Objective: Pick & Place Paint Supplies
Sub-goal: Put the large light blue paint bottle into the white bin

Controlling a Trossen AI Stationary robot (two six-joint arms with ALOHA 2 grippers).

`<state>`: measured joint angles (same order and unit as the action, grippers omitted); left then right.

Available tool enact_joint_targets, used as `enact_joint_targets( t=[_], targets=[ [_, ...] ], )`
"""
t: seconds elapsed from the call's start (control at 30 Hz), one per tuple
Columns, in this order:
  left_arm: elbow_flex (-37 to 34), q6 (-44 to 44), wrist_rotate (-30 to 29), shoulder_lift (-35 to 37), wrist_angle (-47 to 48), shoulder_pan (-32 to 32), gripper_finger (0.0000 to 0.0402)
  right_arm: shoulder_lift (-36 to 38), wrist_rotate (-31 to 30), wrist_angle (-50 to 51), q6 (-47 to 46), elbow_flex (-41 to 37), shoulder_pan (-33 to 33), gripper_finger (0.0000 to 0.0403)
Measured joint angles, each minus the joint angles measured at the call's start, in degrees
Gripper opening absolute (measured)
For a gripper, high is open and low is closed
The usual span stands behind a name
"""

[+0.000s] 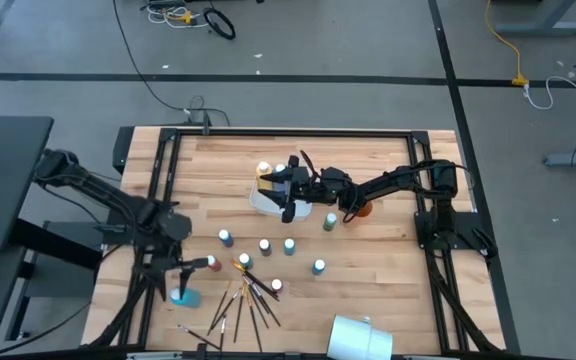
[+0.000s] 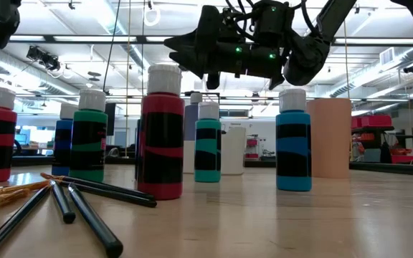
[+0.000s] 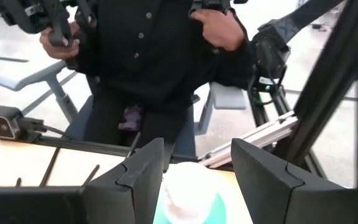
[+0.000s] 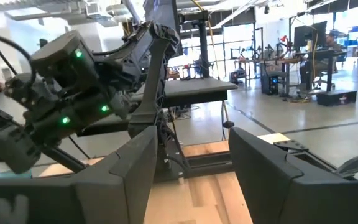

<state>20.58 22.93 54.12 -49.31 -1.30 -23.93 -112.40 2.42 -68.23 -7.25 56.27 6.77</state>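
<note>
Left wrist view: teal bottle [image 3: 188, 198] half-hidden between jaws.

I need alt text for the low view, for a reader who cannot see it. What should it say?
Paint bottles with white caps stand on a wooden table seen at table height: a red one nearest, a blue one to its right, and green ones behind. Dark-tipped brushes lie at the front left, and a dark robot arm hangs above the bottles.

A wooden table [image 1: 388, 270] is carrying small paint bottles [image 1: 265, 247] standing scattered near its middle, brushes [image 1: 248, 295] lying fanned along the front edge, a white cup [image 1: 360, 337] lying tipped, and a white tray [image 1: 264, 200] sitting toward the back.
</note>
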Motion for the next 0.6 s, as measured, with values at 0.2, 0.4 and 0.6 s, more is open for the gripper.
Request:
enact_joint_targets(
  t=[0.2,0.4,0.6],
  targets=[
    [0.0,0.1,-2.8,-3.1,-1.3,-0.1,0.0198,0.0,0.0,0.0,0.1,0.0,-0.5,0.0205],
    [0.0,0.4,-2.9,-3.6,-1.5,-0.1,0.0152,0.0,0.0,0.0,0.2,0.0,-0.6,0.0205],
    [0.0,-1.5,-4.3,-3.7,-3.1,-0.1,0.0128,0.0,0.0,0.0,0.2,0.0,-0.6,0.0205]
  ],
)
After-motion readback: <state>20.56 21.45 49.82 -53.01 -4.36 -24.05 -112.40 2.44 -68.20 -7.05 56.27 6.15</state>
